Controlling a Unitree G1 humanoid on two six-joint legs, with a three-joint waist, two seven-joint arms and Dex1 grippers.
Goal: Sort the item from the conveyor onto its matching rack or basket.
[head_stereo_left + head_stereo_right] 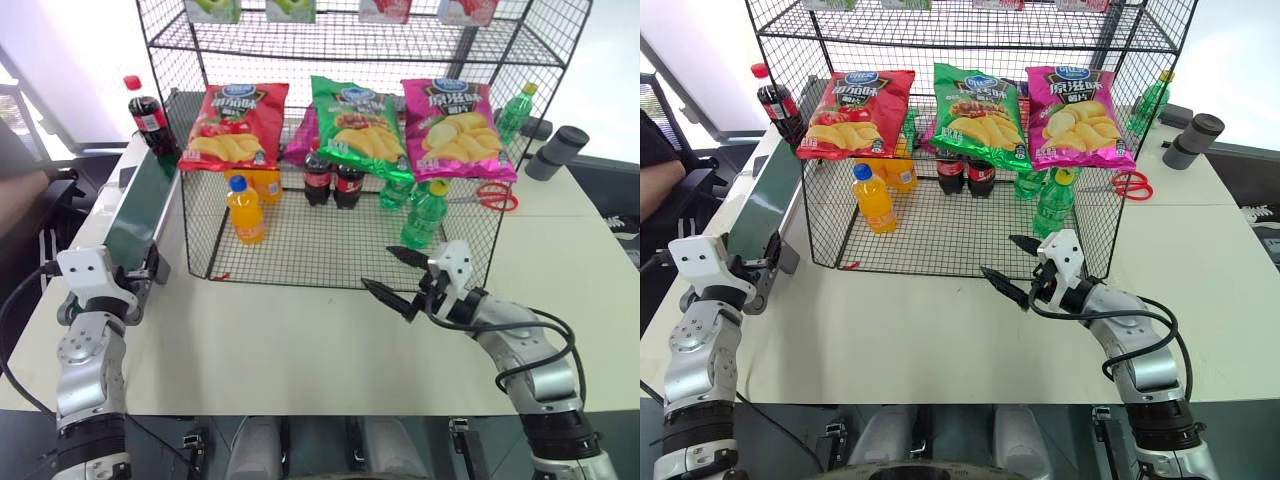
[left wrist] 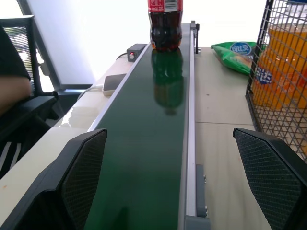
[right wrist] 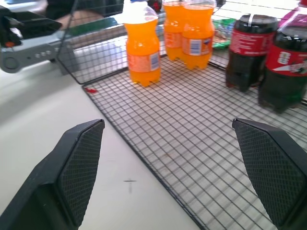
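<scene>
The item, a small cola bottle point(image 1: 147, 118) with a red cap, stands upright at the far end of the conveyor point(image 1: 140, 205), also seen as the cola bottle point(image 2: 165, 26) in the left wrist view. My left gripper point(image 2: 170, 133) is open at the belt's near end, a finger on each side of it, well short of the bottle. The black wire basket point(image 1: 300, 250) sits to the right of the belt. My right gripper point(image 1: 378, 268) is open and empty just outside the basket's front right edge, pointing left across it.
In the basket stand two cola bottles point(image 1: 333, 180), orange soda bottles point(image 1: 245, 210) and green bottles point(image 1: 425, 215). Chip bags point(image 1: 355, 125) hang on the shelf above. Red scissors point(image 1: 495, 195) and a grey cylinder point(image 1: 555, 152) lie at the right. A person's arm point(image 1: 20, 190) is beyond the table's left edge.
</scene>
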